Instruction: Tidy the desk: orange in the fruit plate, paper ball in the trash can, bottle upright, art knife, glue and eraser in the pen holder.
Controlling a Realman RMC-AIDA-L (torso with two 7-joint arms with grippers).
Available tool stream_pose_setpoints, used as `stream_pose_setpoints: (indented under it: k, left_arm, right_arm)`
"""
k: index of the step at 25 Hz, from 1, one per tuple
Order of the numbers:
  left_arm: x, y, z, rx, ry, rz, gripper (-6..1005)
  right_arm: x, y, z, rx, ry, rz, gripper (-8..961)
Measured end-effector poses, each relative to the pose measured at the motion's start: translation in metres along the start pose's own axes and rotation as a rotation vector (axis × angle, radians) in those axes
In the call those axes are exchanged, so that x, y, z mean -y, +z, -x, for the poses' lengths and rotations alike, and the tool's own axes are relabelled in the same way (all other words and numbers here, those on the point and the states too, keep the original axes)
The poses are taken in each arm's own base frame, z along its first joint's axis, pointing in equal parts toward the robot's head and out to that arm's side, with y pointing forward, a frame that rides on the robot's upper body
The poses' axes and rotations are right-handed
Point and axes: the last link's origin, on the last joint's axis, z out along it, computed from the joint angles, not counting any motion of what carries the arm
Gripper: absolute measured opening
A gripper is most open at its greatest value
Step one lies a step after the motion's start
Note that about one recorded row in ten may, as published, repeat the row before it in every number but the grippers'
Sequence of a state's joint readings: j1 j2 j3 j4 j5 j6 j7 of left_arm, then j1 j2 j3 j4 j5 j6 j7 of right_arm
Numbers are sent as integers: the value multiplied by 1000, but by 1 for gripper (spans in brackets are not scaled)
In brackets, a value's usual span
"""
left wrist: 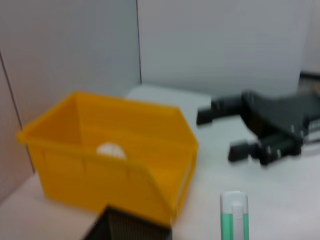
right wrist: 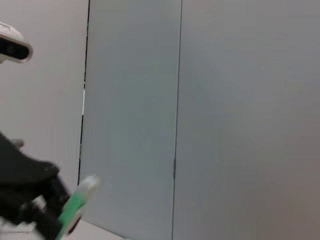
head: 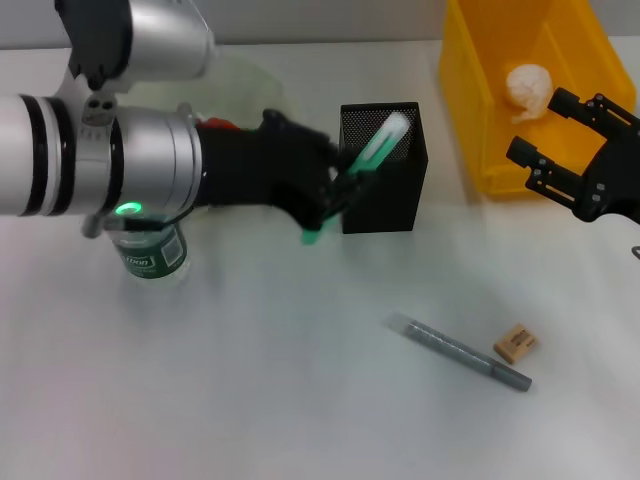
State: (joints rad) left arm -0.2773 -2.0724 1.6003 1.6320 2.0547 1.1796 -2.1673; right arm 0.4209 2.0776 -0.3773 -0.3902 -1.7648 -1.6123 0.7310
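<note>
The robot's left hand is clamped on a green-and-white glue stick, tilting it so the white cap leans over the open mouth of the black mesh pen holder just ahead of the hand, a hold that looks meant to slip the stick in. The right hand, its fingers spread apart and gripping nothing, hangs at the near wall of the yellow trash can, well off from the left hand; the paper ball already lies inside. Behind the left hand's wrist the bottle stands upright, and the fruit plate shows pale beyond the arm. Nearer the camera than the hand, the grey art knife and the eraser lie on the tabletop, yet to be stowed. Only the head view shows these two; the left wrist view instead looks past the stick's cap into the bin, and the right wrist view catches the stick against bare wall
</note>
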Motion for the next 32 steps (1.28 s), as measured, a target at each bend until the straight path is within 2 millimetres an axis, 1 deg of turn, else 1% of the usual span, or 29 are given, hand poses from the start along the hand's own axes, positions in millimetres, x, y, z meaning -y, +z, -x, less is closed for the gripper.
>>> stream_pose_setpoints:
  k: [1, 2, 3, 5, 6, 7, 10, 13, 15, 16, 21, 24, 26, 30, 31, 32]
  left_arm:
    - [2, 2, -3, -43, 0, 2, 226]
    - [2, 2, -3, -43, 0, 2, 228]
    - [4, 6, -7, -137, 10, 5, 229]
    - [5, 10, -10, -195, 18, 0, 231]
    - [9, 17, -10, -263, 31, -31, 232]
    - [9, 17, -10, -263, 31, -31, 233]
    - [18, 20, -9, -347, -5, -80, 236]
    - [24, 20, -6, -398, -29, -106, 239]
    - [28, 20, -1, -425, -36, -128, 242]
    - [31, 21, 5, -449, -43, -148, 243]
    - [35, 25, 12, -515, -52, -173, 248]
    - [33, 31, 13, -534, -35, -172, 251]
    - [27, 39, 13, -555, -16, -163, 253]
    - [23, 44, 13, -567, 0, -158, 258]
    - [18, 49, 12, -589, 23, -158, 259]
    - [18, 49, 12, -589, 23, -158, 260]
  right_arm:
    - [0, 0, 0, -1, 1, -1, 740]
    - [0, 0, -1, -4, 3, -3, 740]
    - [0, 0, -2, -7, 4, -6, 740]
    - [0, 0, -2, -12, 6, -10, 740]
    - [0, 0, -3, -13, 8, -8, 740]
    - [0, 0, -3, -13, 8, -8, 740]
    - [0, 1, -3, -14, 13, -5, 740]
    - [0, 0, -3, -13, 14, -10, 741]
    - [0, -1, -3, -15, 16, -13, 741]
    - [0, -2, -4, -15, 17, -13, 741]
    - [0, 0, -6, -22, 27, -21, 741]
    - [-1, 2, -7, -24, 35, -22, 741]
    - [0, 4, -7, -26, 38, -24, 740]
    - [1, 7, -8, -31, 40, -27, 740]
    - [1, 8, -8, -32, 41, -28, 740]
    - [1, 8, -8, -32, 41, -28, 740]
